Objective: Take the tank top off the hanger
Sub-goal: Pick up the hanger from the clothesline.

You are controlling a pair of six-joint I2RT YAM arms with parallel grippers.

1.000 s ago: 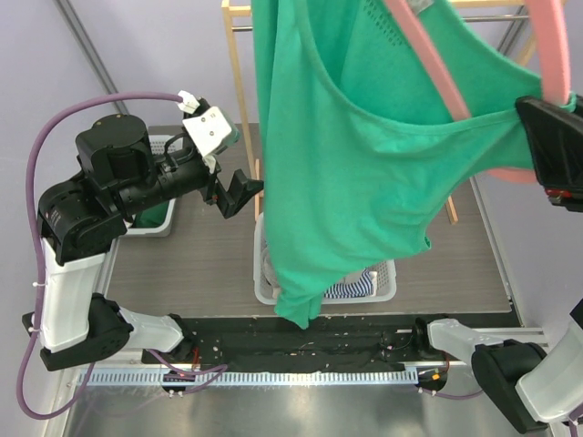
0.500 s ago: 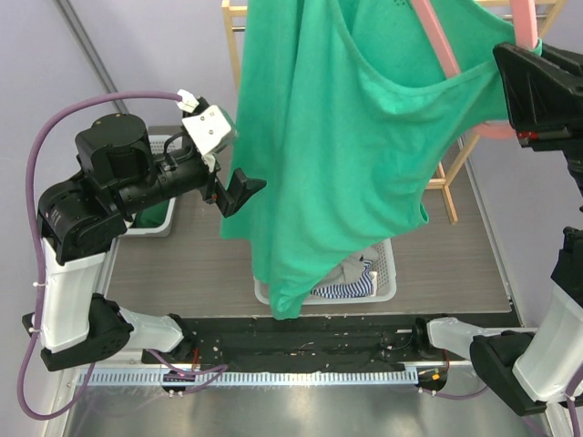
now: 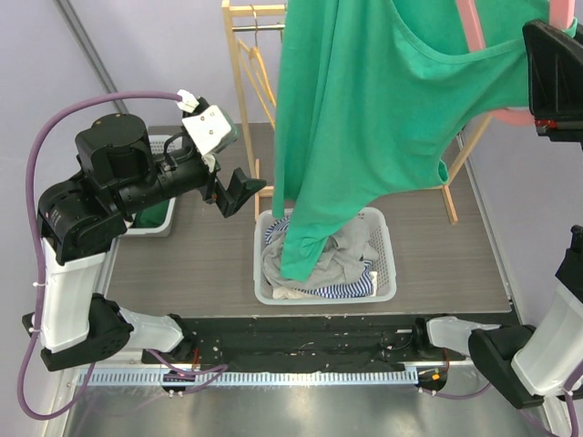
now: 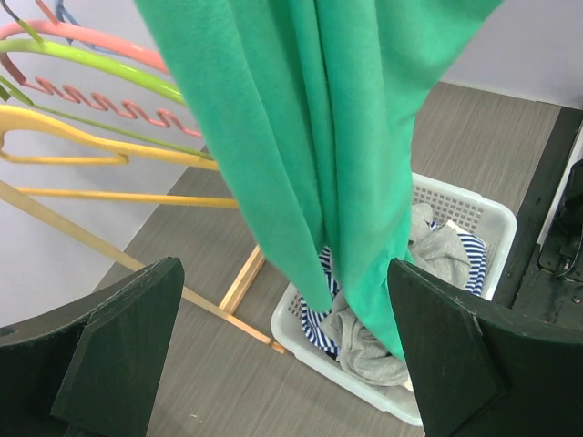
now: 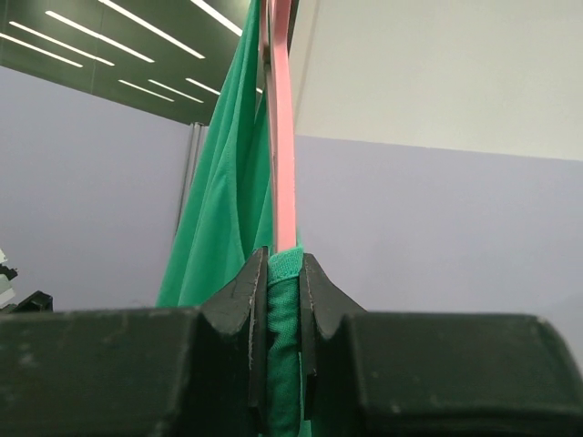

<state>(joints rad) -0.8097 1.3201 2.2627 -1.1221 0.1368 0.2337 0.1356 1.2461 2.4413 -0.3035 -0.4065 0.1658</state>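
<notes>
The green tank top [image 3: 364,118] hangs on a pink hanger [image 3: 469,23] held high at the top right. Its hem trails down to the laundry basket. My right gripper [image 3: 547,82] is shut on the strap where it wraps the hanger's end; in the right wrist view, green fabric [image 5: 284,273] is pinched between the pads of the gripper [image 5: 284,300], and the pink hanger [image 5: 282,137] rises above it. My left gripper [image 3: 239,193] is open and empty, just left of the hanging cloth. In the left wrist view the tank top [image 4: 337,137] hangs ahead of the gripper [image 4: 282,355], apart from it.
A white laundry basket [image 3: 387,273] with grey and striped clothes sits under the hem; it also shows in the left wrist view [image 4: 301,319]. A wooden rack [image 3: 241,82] stands behind, with several coloured hangers [image 4: 100,137]. A white basket with green cloth in it sits at the left.
My right gripper has moved the hanger and tank top back toward the rack. The hem has swung right, away from my left gripper, uncovering the basket. The left arm has not moved.
</notes>
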